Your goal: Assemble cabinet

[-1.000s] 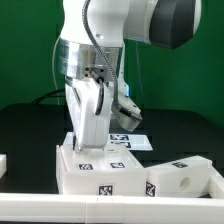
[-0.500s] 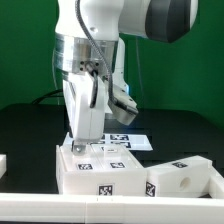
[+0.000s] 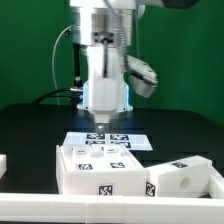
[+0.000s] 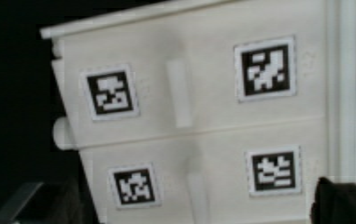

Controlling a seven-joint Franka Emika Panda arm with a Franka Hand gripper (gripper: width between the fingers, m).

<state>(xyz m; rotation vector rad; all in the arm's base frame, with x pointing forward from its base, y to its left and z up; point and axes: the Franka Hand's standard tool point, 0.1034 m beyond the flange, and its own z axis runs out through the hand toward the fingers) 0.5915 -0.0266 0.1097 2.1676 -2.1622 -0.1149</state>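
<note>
Hovering in the middle of the exterior view, the claw [image 3: 104,117] hangs above the cabinet box [image 3: 95,168] and is clear of it.

Location of parts:
- The box sits at the lower centre-left of the frame on the black table [image 3: 30,130], with several tags on its top face.
- The marker board [image 3: 106,141] lies flat just behind the box.
- A second cabinet part [image 3: 186,180] lies at the lower right. Its near end is touching or just beside the box, and contact cannot be confirmed.
- A small white piece [image 3: 3,162] shows at the left edge, too cropped to identify.

Claw condition: in the wrist view the two dark fingertips [image 4: 22,200] stand wide apart. Nothing lies between them except the tagged face of the box [image 4: 193,110] beneath. There is no grip and no contact with anything.

Step in hand, as a judgement: the arm is between grasps. The box rests on the table and the second part is not yet joined to it, so most of the assembly appears outstanding.

Next move, as a judgement: choose the next piece, most likely the second part toward the exterior view's right. Bring the parted jaws squarely over a width they can span, descend without nudging the box, then close. Approaching off-square could push the part out of line.
</note>
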